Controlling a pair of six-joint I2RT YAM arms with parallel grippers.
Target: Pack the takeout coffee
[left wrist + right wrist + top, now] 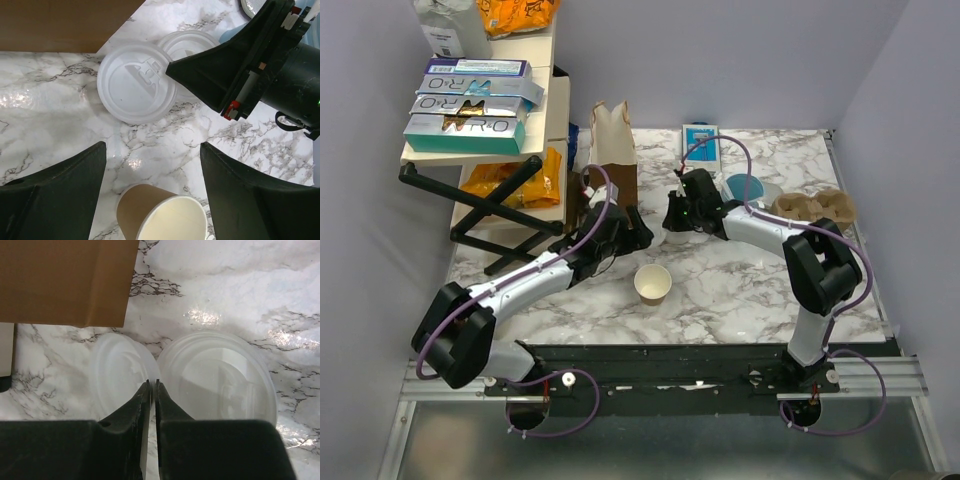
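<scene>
- currently, by my reading, the lid-fetch step. the paper cup (167, 215) stands upright and uncovered on the marble table (740, 290), so lidding and packing are both not yet done.
- right gripper (152, 386): fingers pinched almost together, with only a thin slit between them. the tips are down at the spot where two white lids meet.
- first lid (135, 82) is tilted just off the corner of the brown paper bag (612, 150). the second lid (192, 42) is beside it, and their edges touch or overlap.
- cannot tell whether a rim is caught in that slit or the tips only rest against the edges.
- left gripper (152, 147): spread wide and grasping nothing. it hangs over the table and faces the lids.
- cup relative to the tools: in the left wrist view it sits at the bottom, between the two open fingers but on their near side, touching neither. in the top view it is near both grippers, on the side towards the arm bases, and apart from the lids.
- next move, as i judge it: bring up one lid only. the two lie so close that both may lift or slide together.
- after that, carry the lid over the cup mouth and seat it level on the rim.
- the left gripper looks placed to steady the cup. a paper wall would want a light squeeze.
- bag interior not visible. the pulp carrier (817, 207) lies well apart, at the right edge of the table.
</scene>
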